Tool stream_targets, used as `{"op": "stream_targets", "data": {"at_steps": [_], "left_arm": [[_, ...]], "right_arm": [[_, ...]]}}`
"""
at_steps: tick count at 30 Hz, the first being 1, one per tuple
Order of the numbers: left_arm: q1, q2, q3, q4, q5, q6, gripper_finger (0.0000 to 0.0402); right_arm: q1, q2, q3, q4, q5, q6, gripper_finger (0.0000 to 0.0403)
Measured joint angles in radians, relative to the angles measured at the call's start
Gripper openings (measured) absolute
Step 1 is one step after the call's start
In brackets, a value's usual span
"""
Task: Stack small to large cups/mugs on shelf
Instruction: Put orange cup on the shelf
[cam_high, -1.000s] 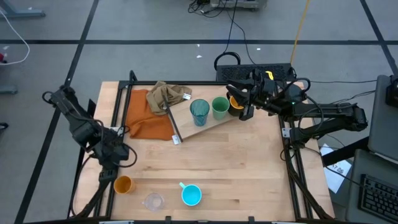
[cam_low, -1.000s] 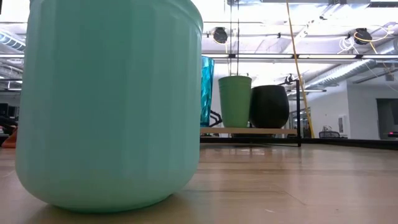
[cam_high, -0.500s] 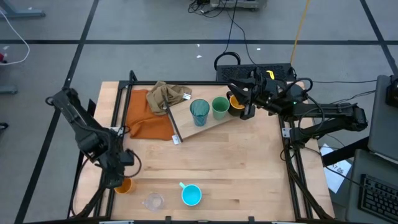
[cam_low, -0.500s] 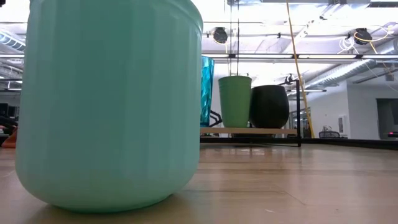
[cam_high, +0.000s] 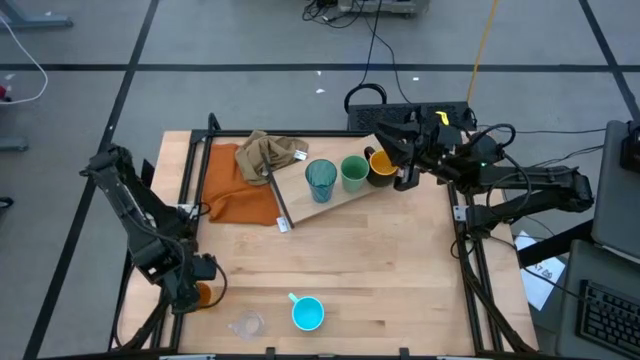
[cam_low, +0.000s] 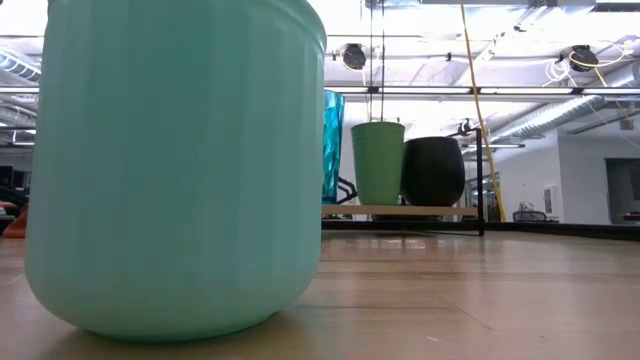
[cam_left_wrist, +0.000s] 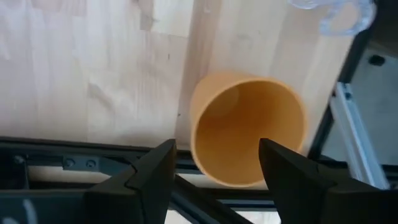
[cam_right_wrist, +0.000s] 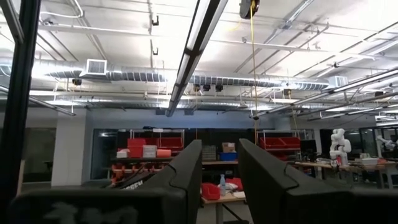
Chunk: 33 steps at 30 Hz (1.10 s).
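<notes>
High view, shelf: the shelf (cam_high: 335, 195) is a light wood board near the top middle of the table (cam_high: 380, 260), lying at a slant
High view, on the shelf: the teal tumbler (cam_high: 321, 180), the green cup (cam_high: 353, 173) and the black mug (cam_high: 380, 166) stand in a row, each close to the next
High view, right gripper: the right gripper (cam_high: 400, 160) is at the right end of the shelf, just beside the black mug
High view, left gripper: the left gripper (cam_high: 192, 291) is at the lower left of the table, right by the orange cup (cam_high: 205, 294)
High view, front of table: the clear glass (cam_high: 246, 324) and the light-blue mug (cam_high: 307, 313) sit near the bottom edge
High view, cloths: an orange cloth (cam_high: 237, 190) with a tan cloth (cam_high: 270, 153) on it, upper left of the table
Low view: the light-blue mug (cam_low: 180, 160) fills the left side; far behind, the tumbler (cam_low: 332, 145), green cup (cam_low: 377, 162) and black mug (cam_low: 433, 171) stand on the shelf (cam_low: 400, 211)
Left wrist view: the two fingers (cam_left_wrist: 155, 177) are wide apart, with the orange cup (cam_left_wrist: 249, 129) beyond their tips and off to the right, open top facing the camera; I cannot tell if they touch it; the clear glass (cam_left_wrist: 333, 11) peeks in at the upper right
Right wrist view: the fingers (cam_right_wrist: 193, 171) are a little apart with nothing between them, and only the room shows past them
</notes>
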Motion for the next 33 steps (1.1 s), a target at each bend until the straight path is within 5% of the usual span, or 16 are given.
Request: {"op": "stream_targets", "data": {"at_steps": [9, 24, 33], "left_arm": [[0.0, 0.002, -0.116, 0.115, 0.054, -0.036, 0.023], [-0.005, 0.002, -0.136, 0.133, -0.034, -0.047, 0.023], [-0.004, 0.002, -0.199, 0.159, 0.034, -0.068, 0.023]], "right_arm": [[0.0, -0.015, 0.0, -0.001, 0.0, 0.0, 0.0096], [0.0, -0.022, 0.0, 0.0, 0.0, -0.011, 0.0096], [0.0, -0.03, 0.0, 0.004, 0.0, -0.012, 0.0096]]}}
